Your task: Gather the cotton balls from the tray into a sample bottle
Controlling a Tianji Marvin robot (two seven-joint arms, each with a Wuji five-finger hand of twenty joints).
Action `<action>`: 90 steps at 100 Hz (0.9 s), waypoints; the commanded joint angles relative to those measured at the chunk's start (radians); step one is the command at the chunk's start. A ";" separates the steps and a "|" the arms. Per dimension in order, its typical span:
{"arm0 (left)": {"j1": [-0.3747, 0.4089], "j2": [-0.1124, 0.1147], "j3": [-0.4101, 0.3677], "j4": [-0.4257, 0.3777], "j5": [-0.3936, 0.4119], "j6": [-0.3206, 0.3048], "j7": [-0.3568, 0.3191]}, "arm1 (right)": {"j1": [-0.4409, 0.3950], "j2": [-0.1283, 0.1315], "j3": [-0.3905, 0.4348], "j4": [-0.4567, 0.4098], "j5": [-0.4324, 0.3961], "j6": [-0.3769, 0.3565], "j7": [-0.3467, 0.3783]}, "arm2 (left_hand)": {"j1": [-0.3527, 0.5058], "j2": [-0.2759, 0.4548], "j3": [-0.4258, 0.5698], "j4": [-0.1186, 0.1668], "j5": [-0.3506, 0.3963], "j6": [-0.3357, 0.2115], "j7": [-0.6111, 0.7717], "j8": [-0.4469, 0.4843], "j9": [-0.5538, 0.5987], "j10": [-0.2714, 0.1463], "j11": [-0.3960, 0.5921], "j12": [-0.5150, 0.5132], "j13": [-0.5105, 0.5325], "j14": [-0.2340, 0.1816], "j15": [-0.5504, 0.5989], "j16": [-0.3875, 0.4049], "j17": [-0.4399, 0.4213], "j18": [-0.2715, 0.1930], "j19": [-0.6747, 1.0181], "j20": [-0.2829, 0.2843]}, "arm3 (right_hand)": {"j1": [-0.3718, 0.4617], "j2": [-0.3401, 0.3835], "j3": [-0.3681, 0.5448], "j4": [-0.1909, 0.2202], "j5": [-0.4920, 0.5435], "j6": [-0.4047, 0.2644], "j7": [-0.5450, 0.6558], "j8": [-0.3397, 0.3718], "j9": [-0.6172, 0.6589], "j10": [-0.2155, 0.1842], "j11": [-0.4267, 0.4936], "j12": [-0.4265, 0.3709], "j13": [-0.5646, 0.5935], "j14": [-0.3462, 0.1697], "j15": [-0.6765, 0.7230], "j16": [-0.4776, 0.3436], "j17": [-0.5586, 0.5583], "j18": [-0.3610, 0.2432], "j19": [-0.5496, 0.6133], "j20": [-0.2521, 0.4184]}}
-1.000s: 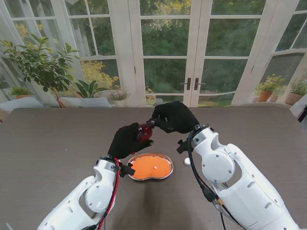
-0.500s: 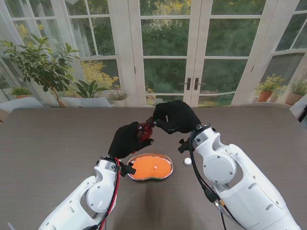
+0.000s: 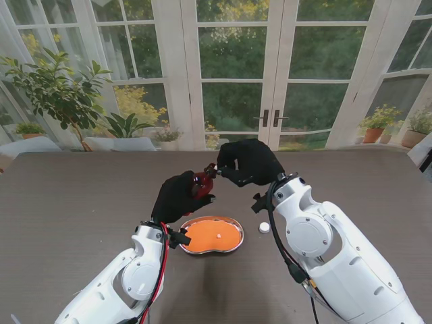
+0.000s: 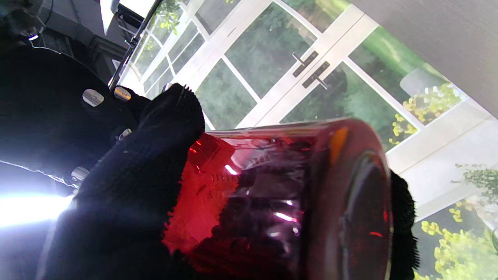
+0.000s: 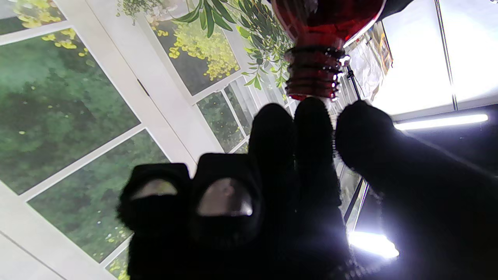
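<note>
My left hand [image 3: 177, 197] is shut on the dark red sample bottle [image 3: 202, 183], held tilted in the air above the tray, neck toward the right hand. The bottle fills the left wrist view [image 4: 295, 198]. My right hand [image 3: 248, 163] pinches thumb and fingertips [image 5: 311, 116] together right at the bottle's open threaded mouth [image 5: 313, 79], and a small white bit of cotton shows between them. The metal kidney-shaped tray [image 3: 191, 247] with an orange liner lies nearer to me. One cotton ball [image 3: 220, 235] rests in it.
A small white cap [image 3: 264, 227] lies on the brown table just right of the tray, beside my right forearm [image 3: 317, 236]. Glass doors and potted plants [image 3: 61, 88] stand beyond the table's far edge.
Both hands have stayed almost in place, keeping the right fingertips at the bottle's mouth. The tray and cap have not moved.
</note>
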 commanded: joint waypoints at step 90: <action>0.008 0.000 -0.009 -0.013 0.001 -0.015 -0.037 | 0.091 0.014 -0.065 0.026 0.014 -0.048 0.129 | 0.266 0.309 0.303 0.023 0.136 -0.201 0.235 0.016 0.056 -0.039 0.013 0.030 0.039 0.043 0.059 0.018 -0.014 -0.037 0.028 0.020 | -0.008 -0.283 -0.009 -0.104 -0.101 -0.100 0.299 0.274 -0.068 -0.045 0.166 0.094 0.023 -0.075 -0.008 -0.018 -0.045 -0.033 -0.007 0.038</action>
